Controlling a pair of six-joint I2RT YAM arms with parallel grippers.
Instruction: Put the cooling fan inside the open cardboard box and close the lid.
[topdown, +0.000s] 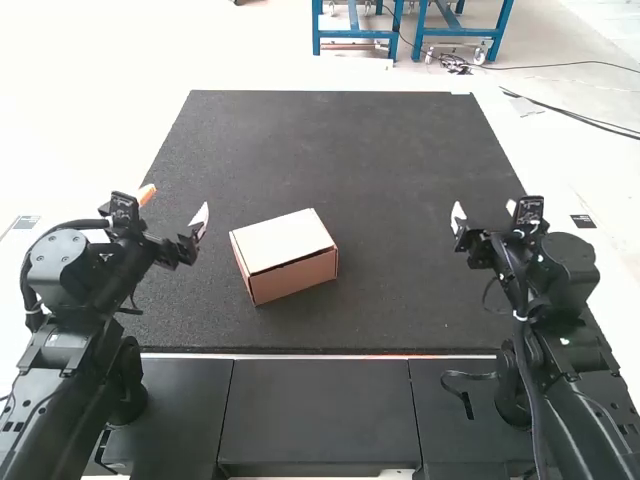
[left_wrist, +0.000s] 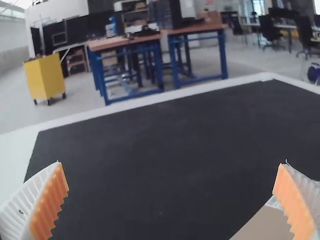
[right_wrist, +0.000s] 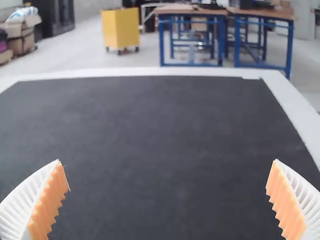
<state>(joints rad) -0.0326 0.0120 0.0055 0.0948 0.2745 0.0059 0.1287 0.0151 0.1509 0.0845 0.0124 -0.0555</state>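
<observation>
A small brown cardboard box (topdown: 285, 255) sits on the black mat (topdown: 340, 150), left of the middle, with its lid flaps down flat. My left gripper (topdown: 174, 203) hovers just left of the box, open, with nothing between its white ribbed fingers. In the left wrist view the gripper (left_wrist: 170, 205) is spread wide, and a corner of the box (left_wrist: 260, 227) shows beside one orange pad. My right gripper (topdown: 490, 218) hangs over the mat's right side, well away from the box, and is open and holding nothing (right_wrist: 167, 205).
The mat covers most of the table, with a pale border (topdown: 90, 150) around it. Bare mat lies behind the box and between it and the right gripper. The arm bases (topdown: 320, 410) stand along the near edge.
</observation>
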